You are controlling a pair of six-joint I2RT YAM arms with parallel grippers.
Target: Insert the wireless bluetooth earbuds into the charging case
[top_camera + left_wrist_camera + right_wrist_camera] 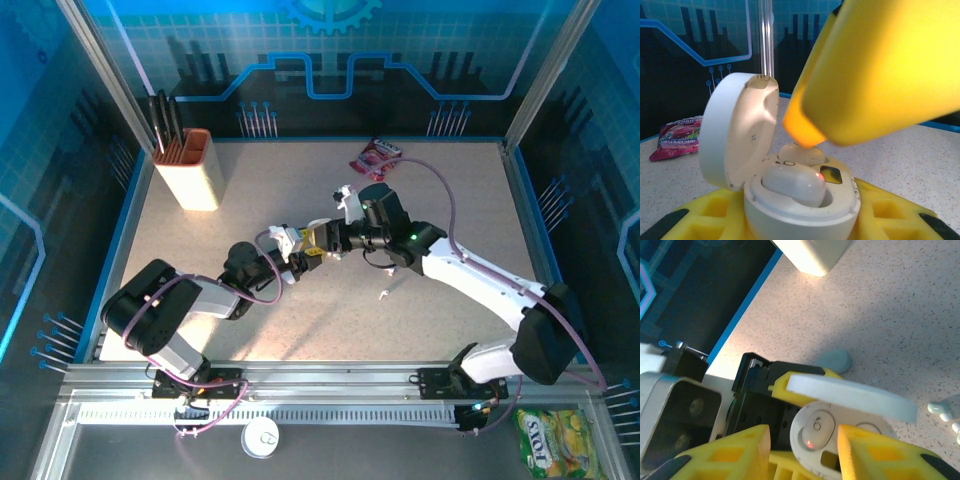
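Observation:
The white charging case (800, 212) stands with its lid (737, 130) swung open, and my left gripper (800, 222) is shut on its body, yellow fingers (890, 210) on both sides. One white earbud (796, 182) with a red light sits in the near socket. A second earbud (801, 152) sits in the socket behind it. My right gripper (805, 450) hovers open over the case, its fingers (735, 450) spread wider than the lit earbud (815, 432). One of its fingertips (802, 127) is just above the rear earbud. From above, both grippers (300, 258) (320, 240) meet mid-table.
A loose earbud (383, 294) lies on the table right of the grippers. A light-blue rounded case (834, 360) lies beneath my left gripper. A knife block (190, 170) stands at the back left, and a snack packet (378, 157) lies at the back.

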